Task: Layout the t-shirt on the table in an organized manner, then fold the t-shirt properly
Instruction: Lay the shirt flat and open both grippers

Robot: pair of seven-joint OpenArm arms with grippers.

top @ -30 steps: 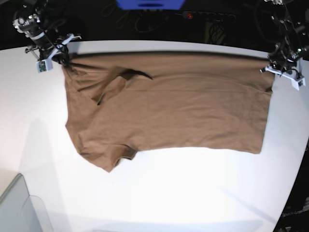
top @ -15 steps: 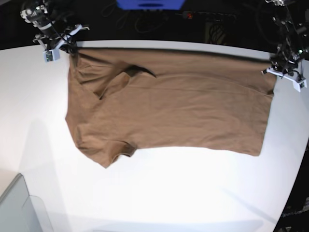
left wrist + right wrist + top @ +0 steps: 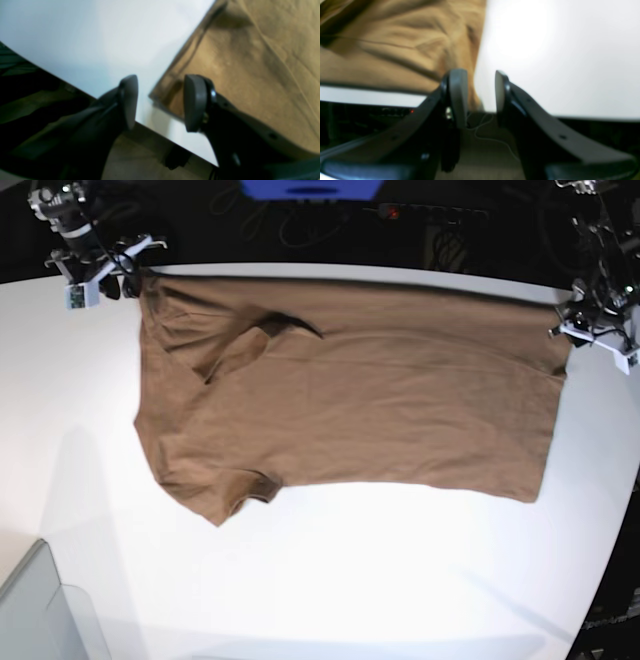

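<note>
Base view: brown t-shirt (image 3: 350,390) lying spread across far half of white table (image 3: 350,580), one sleeve tucked over far left. Left gripper (image 3: 160,100) gaping over hem corner, holding nothing; right gripper (image 3: 480,97) parted, empty, beside shoulder edge. Next: flattening that sleeve before folding.

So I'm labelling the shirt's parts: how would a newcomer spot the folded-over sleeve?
On the white table lies a brown t-shirt, spread sideways. Follow its far edge toward the right gripper; the sleeve is the triangular flap lying over the body, with a dark shadowed opening, unlike the other sleeve, which lies flat.
</note>
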